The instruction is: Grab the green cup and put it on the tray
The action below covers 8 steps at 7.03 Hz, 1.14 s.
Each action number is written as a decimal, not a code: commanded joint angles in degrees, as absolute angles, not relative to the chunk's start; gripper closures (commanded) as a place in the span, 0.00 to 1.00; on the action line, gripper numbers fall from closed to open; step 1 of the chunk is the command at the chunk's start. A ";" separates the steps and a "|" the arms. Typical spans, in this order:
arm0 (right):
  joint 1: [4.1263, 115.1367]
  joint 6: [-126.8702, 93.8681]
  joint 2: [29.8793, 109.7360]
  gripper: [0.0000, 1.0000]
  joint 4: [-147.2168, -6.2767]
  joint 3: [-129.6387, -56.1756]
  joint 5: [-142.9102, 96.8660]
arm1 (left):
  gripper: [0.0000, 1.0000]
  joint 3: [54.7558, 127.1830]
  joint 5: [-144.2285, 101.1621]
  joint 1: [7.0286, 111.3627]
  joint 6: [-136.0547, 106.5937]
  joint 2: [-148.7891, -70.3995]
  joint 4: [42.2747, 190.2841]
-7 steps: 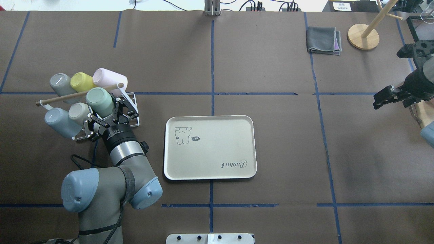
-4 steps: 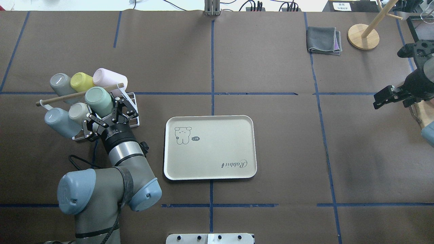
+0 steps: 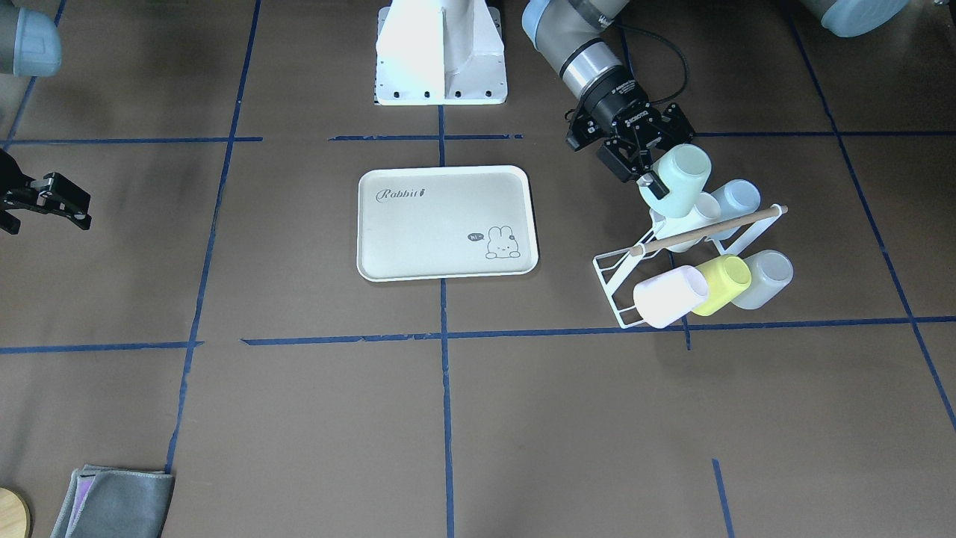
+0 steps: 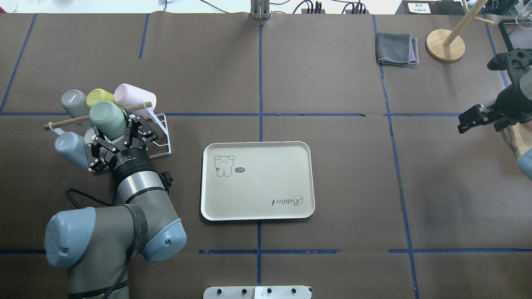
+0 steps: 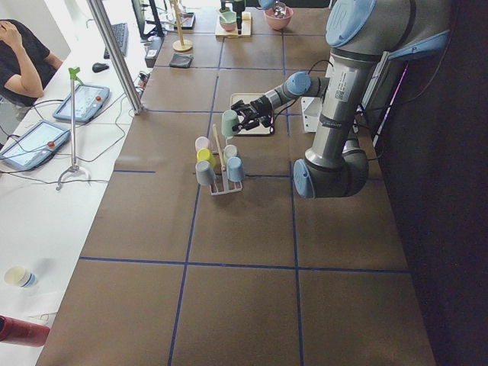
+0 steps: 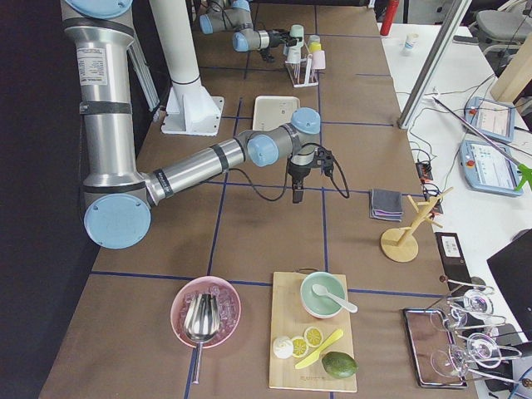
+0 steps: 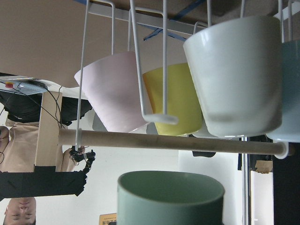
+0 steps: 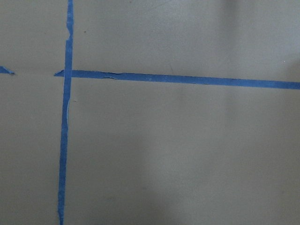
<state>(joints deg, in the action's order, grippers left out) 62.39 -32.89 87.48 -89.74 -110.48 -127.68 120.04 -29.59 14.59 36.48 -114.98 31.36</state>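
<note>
Overhead and front-facing cameras look down from opposite sides, both showing the tray [image 4: 257, 187] mid-frame; wrist cameras sit close.

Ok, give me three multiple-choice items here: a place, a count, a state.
1. Where is the cup rack relative to the tray?
A. on it
B. to the robot's left of it
C. to the robot's right of it

2. How many cups hang on the rack?
A. three
B. five
C. seven

3. The left gripper is
A. open over the tray
B. shut, holding nothing
C. shut on the green cup

1 B: overhead, it stands on the left arm's side.
2 B: pink cup, yellow cup, grey cup, pale blue cup, cream cup.
3 C: it clasps the cup, lifted off the rack.
</note>
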 commanded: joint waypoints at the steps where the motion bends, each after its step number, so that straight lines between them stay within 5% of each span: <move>1: 62.49 -32.87 87.45 0.00 -89.74 -110.65 -128.05 | 0.62 131.07 -30.40 15.47 36.47 -115.31 31.38; 6: 63.46 -32.87 87.19 0.00 -89.74 -110.74 -128.23 | 0.69 136.58 -45.22 16.26 24.49 -118.48 54.62; 8: 63.46 -32.96 87.10 0.00 -89.65 -110.83 -128.23 | 0.80 135.89 -51.21 16.17 10.72 -118.39 69.00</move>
